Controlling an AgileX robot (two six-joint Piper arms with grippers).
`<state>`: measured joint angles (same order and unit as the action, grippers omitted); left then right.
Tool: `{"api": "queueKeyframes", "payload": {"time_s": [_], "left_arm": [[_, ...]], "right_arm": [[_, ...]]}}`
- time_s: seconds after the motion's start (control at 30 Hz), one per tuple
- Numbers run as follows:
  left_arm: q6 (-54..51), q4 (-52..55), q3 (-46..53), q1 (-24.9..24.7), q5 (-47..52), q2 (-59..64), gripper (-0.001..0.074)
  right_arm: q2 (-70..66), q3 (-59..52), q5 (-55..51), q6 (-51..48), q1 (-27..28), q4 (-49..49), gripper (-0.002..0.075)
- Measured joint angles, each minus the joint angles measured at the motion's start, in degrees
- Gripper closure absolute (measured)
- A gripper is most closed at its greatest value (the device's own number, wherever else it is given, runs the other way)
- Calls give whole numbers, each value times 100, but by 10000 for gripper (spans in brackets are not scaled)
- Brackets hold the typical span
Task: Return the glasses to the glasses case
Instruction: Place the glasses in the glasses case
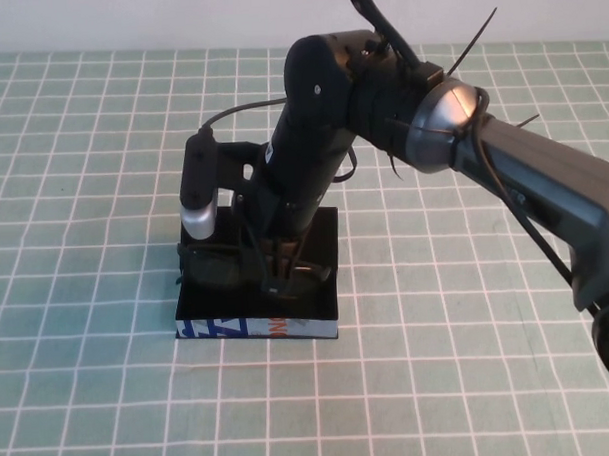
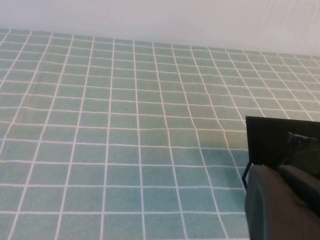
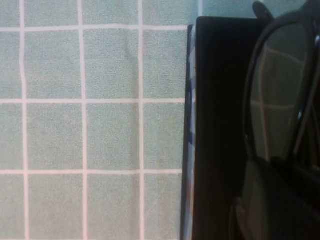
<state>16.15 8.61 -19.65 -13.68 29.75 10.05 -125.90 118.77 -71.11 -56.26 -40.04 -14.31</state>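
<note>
High view: right gripper (image 1: 276, 279) jaws pinch glasses (image 1: 221, 266) above glasses case (image 1: 323, 322); left gripper unseen

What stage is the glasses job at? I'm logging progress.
Done: the glasses are over the open glasses case. In hand: the right gripper is holding them above the case. Left: lower them in, let go, withdraw. The left gripper is out of view.

1 glasses (image 1: 226, 263); 1 glasses case (image 1: 258, 328)
</note>
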Motion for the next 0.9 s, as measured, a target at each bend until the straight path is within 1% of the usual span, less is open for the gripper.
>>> {"api": "queueKeyframes", "payload": {"time_s": [0.5,0.57,0.77,0.83,0.9], "left_arm": [[0,0,0,0,-1,0,733],[0,0,0,0,-1,0,733],[0,0,0,0,-1,0,733],[0,0,0,0,-1,0,733],[0,0,0,0,-1,0,733]], "right_arm": [[-120,9,21,-46,0,85,715],[-120,9,21,-46,0,85,692],[-120,9,21,115,0,74,578],[-120,9,21,192,0,74,560],[-120,9,21,220,0,74,560]]}}
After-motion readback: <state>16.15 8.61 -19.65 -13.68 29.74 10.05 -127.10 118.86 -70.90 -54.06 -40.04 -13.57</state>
